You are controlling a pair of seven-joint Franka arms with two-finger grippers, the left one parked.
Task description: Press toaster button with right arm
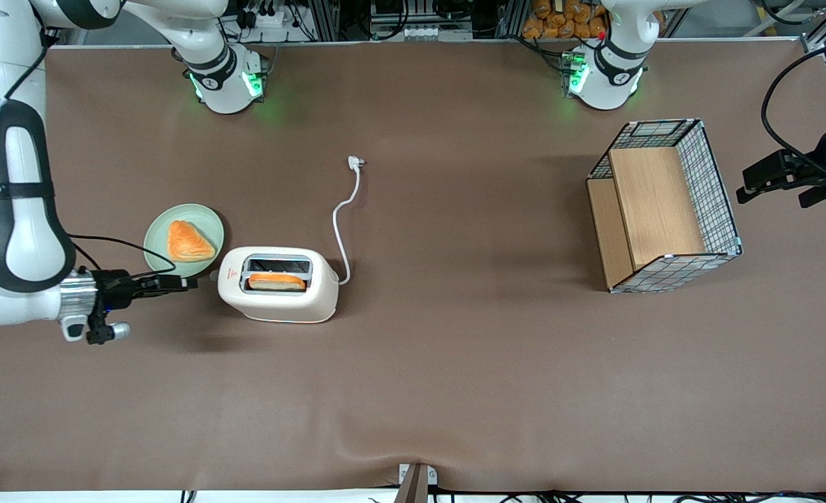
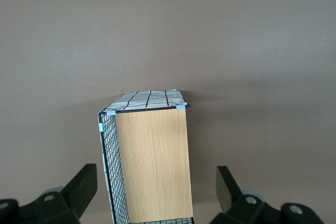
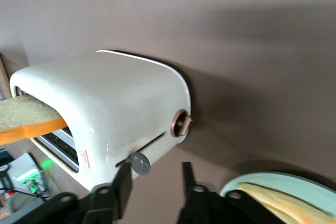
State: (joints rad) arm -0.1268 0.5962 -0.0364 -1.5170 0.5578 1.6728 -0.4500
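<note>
The toaster [image 1: 278, 285] stands on the brown surface [image 1: 454, 391] toward the working arm's end, and everything here is placed from it. A slice of toast [image 1: 277, 281] sticks up from the slot nearer the front camera; the other slot shows dark. The white cord [image 1: 343, 223] leaves the toaster's end that faces the parked arm and runs away from the front camera to its plug [image 1: 355, 162]. On the narrow end bearing the red mark [image 1: 230, 275] sits the toaster button [image 3: 140, 163], a small grey tab near the top of a slot in that end, with a round brass-coloured knob [image 3: 180, 123] beside it. The right arm [image 1: 15, 230] reaches toward that end, and its end effector [image 3: 153, 188] hangs just beside the button, its two fingers [image 3: 124, 181] parted with a gap between them and holding nothing. A pale green plate [image 1: 158, 234] carrying a pastry [image 1: 188, 242] lies just beside the same end, farther from the front camera. A wire basket [image 1: 716, 188] with wooden panels lies well apart from the toaster, toward the parked arm's end.
</note>
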